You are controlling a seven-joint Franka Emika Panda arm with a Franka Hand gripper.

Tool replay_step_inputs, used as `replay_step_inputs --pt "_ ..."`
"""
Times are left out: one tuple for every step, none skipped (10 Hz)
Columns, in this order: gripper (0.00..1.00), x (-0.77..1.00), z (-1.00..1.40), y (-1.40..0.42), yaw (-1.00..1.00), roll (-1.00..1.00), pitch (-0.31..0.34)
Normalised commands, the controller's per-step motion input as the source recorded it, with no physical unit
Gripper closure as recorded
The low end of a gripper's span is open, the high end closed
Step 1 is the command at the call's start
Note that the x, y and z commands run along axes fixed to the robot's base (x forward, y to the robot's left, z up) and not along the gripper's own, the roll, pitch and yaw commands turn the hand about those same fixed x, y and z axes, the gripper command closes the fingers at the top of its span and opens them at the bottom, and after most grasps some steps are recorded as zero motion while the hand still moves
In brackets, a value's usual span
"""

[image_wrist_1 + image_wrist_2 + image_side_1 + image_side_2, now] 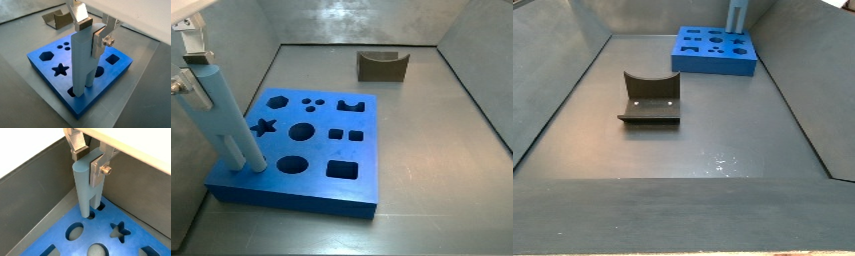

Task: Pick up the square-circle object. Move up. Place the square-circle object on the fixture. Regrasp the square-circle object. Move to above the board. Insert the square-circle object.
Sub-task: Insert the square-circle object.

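Over the board's (305,150) corner hole, the gripper (93,31) jaws clamp the square-circle object (83,60) upright, its tips beside the holes; alignment underway, next shift sideways to line up.

A scuffed grey floor (714,140) lies enclosed by grey walls (547,80).

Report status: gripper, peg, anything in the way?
Gripper over board corner, shut on peg. Peg upright, tips beside the holes. Fixture apart, nothing blocking.
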Motion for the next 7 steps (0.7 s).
replay_step_inputs --pt "1.0 0.0 -0.03 0.19 0.01 -0.4 0.06" --pt "1.0 0.0 0.0 0.21 0.0 -0.41 0.02" --pt "1.0 0.0 0.0 0.29 0.0 -0.31 0.0" --pt "1.0 0.0 0.0 0.31 0.0 -0.06 0.0" --pt "1.0 -0.01 0.0 0.09 0.0 -0.08 0.0" --pt "1.0 -0.07 0.0 0.08 0.0 -0.09 0.0" --pt "1.0 -0.21 -0.05 0.16 0.0 -0.07 0.0"
